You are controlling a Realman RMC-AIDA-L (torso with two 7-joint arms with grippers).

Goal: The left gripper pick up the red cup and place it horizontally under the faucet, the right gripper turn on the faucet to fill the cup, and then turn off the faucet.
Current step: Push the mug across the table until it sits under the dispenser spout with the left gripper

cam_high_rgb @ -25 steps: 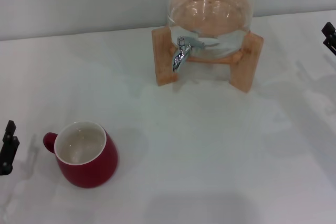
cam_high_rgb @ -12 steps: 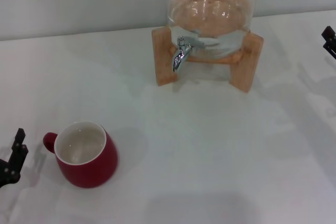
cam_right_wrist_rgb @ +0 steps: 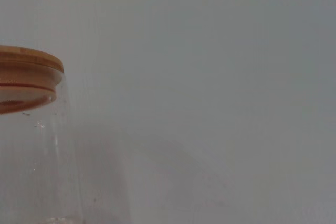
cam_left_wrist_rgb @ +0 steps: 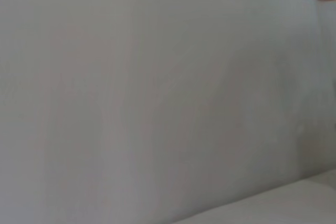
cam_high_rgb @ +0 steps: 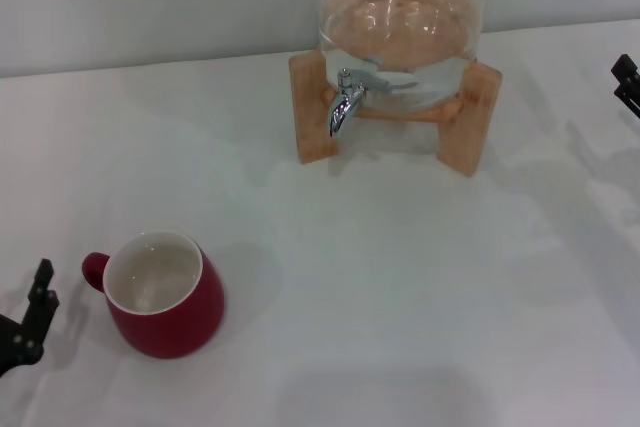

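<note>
The red cup [cam_high_rgb: 165, 295] stands upright on the white table at the front left, its handle pointing left and its white inside showing. The left gripper [cam_high_rgb: 30, 322] shows only partly at the left edge, just left of the cup's handle and apart from it. The chrome faucet [cam_high_rgb: 345, 99] points down from the clear glass jar [cam_high_rgb: 400, 32] on its wooden stand [cam_high_rgb: 312, 107] at the back centre. The right gripper [cam_high_rgb: 627, 80] shows only partly at the right edge, far right of the jar. The cup does not show in the wrist views.
The white table [cam_high_rgb: 400, 277] stretches between the cup and the jar, with a grey wall behind. The right wrist view shows the jar's wooden lid [cam_right_wrist_rgb: 26, 74] and glass wall [cam_right_wrist_rgb: 47, 171]. The left wrist view shows mostly grey wall.
The left gripper has moved a little right and down at the left edge, closer to the cup's handle. The cup, the jar and the right gripper have barely moved.
</note>
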